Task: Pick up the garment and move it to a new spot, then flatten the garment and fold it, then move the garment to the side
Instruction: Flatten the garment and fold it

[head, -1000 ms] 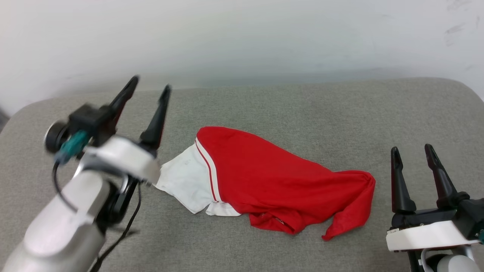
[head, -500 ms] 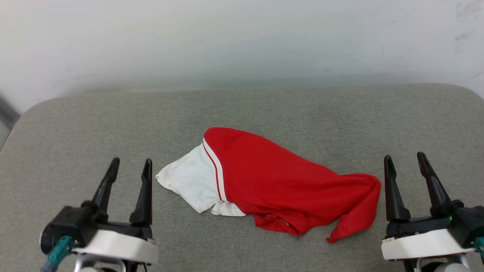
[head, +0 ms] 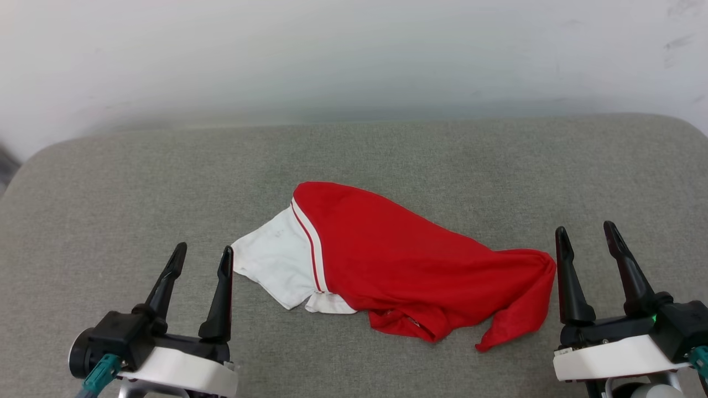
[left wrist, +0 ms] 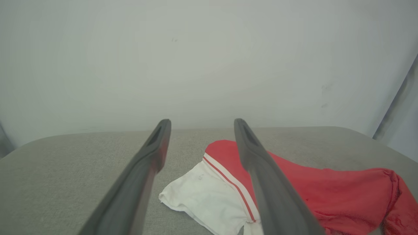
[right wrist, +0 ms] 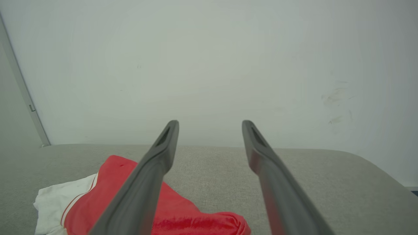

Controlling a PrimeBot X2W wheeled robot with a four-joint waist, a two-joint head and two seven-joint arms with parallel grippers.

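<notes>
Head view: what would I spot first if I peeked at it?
The bright red shirt lies crumpled in the middle of the gray pad, with its white sleeve sticking out toward the robot's left. Next come the left gripper near the sleeve and the right gripper by the shirt's other end, both open and empty.

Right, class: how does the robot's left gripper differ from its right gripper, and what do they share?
The left gripper sits beside the white sleeve of the garment; the right gripper beside its bunched red end. The left gripper's fingers lean rightward, the right gripper's leftward. Both are open and empty.
</notes>
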